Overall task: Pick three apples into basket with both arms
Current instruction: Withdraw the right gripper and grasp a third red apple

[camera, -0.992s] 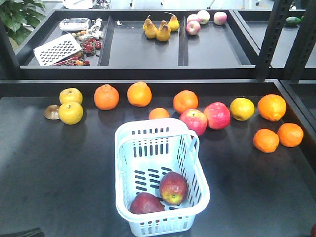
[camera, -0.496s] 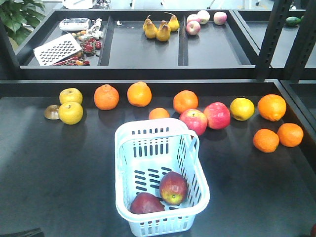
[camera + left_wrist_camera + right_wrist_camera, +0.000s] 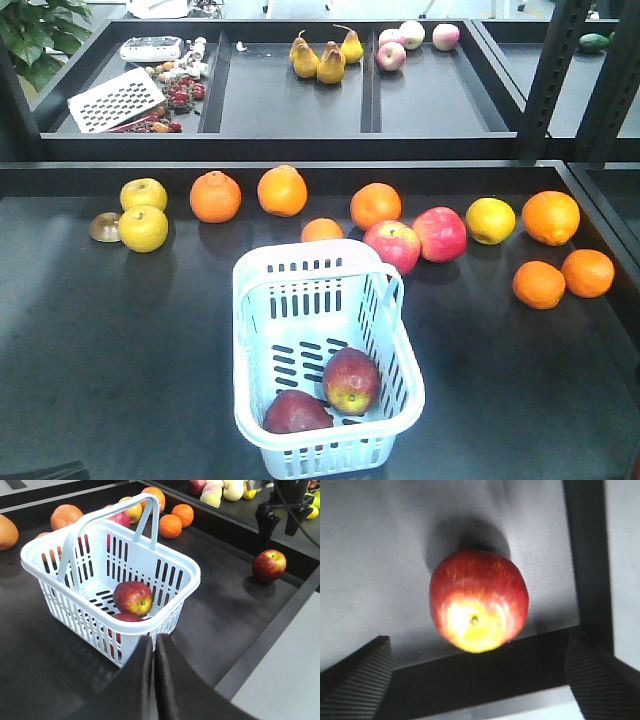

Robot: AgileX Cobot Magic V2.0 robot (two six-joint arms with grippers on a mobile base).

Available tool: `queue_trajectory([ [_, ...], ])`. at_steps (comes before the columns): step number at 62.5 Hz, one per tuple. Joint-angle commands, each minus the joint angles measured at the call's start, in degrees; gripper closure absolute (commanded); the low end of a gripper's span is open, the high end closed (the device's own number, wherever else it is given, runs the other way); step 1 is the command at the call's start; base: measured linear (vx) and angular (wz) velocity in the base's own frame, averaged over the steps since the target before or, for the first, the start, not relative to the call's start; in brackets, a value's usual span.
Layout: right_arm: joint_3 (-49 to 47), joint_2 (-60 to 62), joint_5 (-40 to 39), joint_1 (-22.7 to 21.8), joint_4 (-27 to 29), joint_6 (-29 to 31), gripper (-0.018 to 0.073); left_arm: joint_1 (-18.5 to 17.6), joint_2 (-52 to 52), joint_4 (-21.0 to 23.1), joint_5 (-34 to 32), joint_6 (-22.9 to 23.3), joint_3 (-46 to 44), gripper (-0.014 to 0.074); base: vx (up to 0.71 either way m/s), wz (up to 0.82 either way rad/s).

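sitting mid-table (image 3: 120, 340), basket (image 3: 250, 300) holding two apples: one (image 3: 351, 380) with yellow-green patch showing, another (image 3: 296, 412) touching it against the near wall. handle (image 3: 107, 517) standing upright in left wrist view, both apples (image 3: 132, 598) visible there too, the lower (image 3: 125, 618) half hidden behind the rim.

third apple (image 3: 269, 565) lying on the table well apart from the basket, near the raised table edge (image 3: 270, 630). same apple (image 3: 478, 607) filling right wrist view, stem and yellow patch facing the camera, resting just beside the dark edge strip.

right tool (image 3: 480, 680) hovering over that apple, fingers (image 3: 357, 680) spread wide apart, touching nothing. right tool (image 3: 282, 517) also showing in left wrist view, hanging above the apple.

left tool (image 3: 154, 647) pointing at the basket's near wall, fingers pressed together, gripping nothing.

lying in a row behind the basket: oranges (image 3: 282, 190), pinkish apples (image 3: 392, 245), yellow fruit (image 3: 143, 228). pears (image 3: 320, 58) sitting on the back shelf.
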State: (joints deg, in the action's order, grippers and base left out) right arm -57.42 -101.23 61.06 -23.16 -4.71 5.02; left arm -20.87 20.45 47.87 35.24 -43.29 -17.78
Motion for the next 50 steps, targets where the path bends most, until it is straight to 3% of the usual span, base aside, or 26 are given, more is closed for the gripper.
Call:
queue_trajectory([
  [1, -1.39, 0.24, 0.26, -0.35, -1.42, 0.61, -0.0090, -0.10, 0.49, 2.18, -2.99, 0.09, -1.50, 0.0603, 0.00, 0.00],
  [36, -1.39, -8.46, -0.85, -0.16, -2.76, 0.56, -0.0065, -0.10, 0.49, 2.18, -3.05, 0.09, -1.50, 0.0603, 0.00, 0.00],
  [50, -1.39, -10.33, -1.27, -0.16, -2.99, 0.79, -0.0011, -0.10, 0.49, 2.18, -3.05, 0.09, -1.50, 0.0603, 0.00, 0.00],
])
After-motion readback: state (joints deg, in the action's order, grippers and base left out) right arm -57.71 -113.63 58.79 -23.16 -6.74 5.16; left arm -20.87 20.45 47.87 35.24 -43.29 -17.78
